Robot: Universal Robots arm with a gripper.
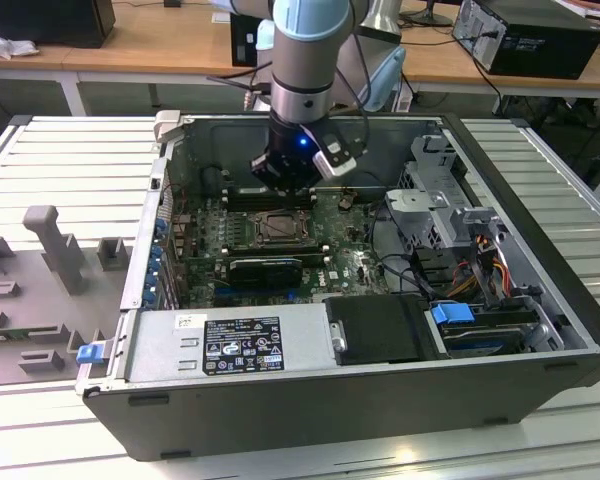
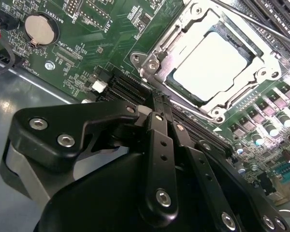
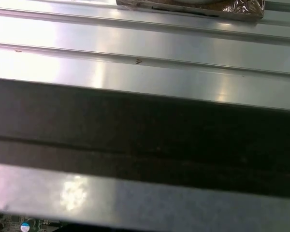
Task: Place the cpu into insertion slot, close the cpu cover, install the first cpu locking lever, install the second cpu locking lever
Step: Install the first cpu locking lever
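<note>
The second wrist view shows the cpu [image 2: 210, 66] seated under the cpu cover [image 2: 159, 53]; the clenched pincer [image 2: 157, 99] holds nothing.

The open dark-grey computer case [image 1: 540, 260] lies on the slatted metal table [image 1: 70, 160]. Inside it, the pale square cpu [image 2: 210, 65] sits in the black-framed insertion slot [image 1: 280, 228], under the silver metal cpu cover [image 2: 159, 46]. The black hand [image 1: 285, 180] hangs just behind the slot.
</note>
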